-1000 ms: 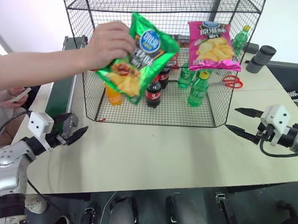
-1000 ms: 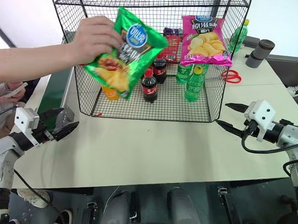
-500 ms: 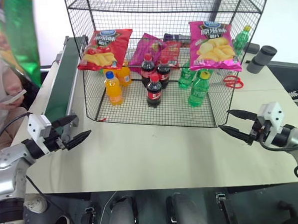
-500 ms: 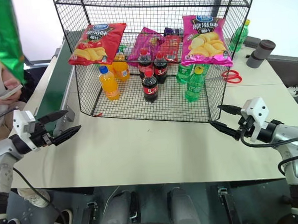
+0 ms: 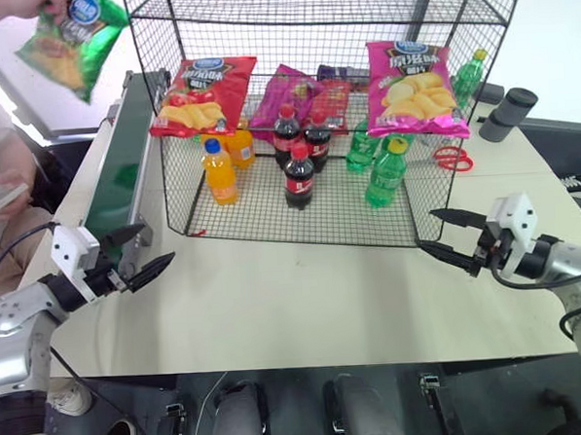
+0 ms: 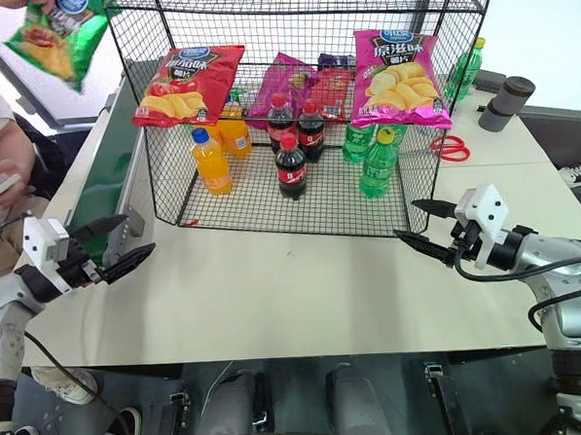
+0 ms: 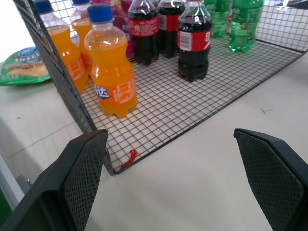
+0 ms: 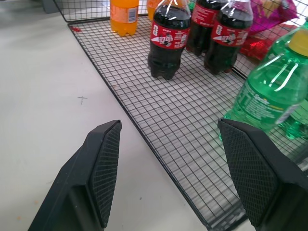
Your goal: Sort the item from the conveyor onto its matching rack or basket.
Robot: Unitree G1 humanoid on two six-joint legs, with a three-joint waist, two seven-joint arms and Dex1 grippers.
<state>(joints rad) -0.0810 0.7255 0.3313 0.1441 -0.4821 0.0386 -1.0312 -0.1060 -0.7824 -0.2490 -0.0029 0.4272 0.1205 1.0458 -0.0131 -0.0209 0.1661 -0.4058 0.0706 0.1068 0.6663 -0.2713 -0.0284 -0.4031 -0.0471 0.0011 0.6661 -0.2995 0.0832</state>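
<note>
On the pale table (image 5: 295,305) the black wire rack (image 5: 324,118) stands mid-surface, with soda bottles on its floor and red and pink chip bags hung on its front. Left of rack: green conveyor (image 5: 122,168), bare. Green chip bag (image 5: 72,39) is up in the air, above the conveyor's far end, in a person's hand cut off by the frame edge. Left tool (image 5: 146,252) spread wide, empty, near rack's left corner. Right tool (image 5: 445,237) parted, empty, at rack's right corner. White wall behind.

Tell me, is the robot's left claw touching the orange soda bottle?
Apart. In the left wrist view the left gripper is open over bare table, and the front orange soda bottle stands inside the wire rack, beyond its mesh edge.
</note>
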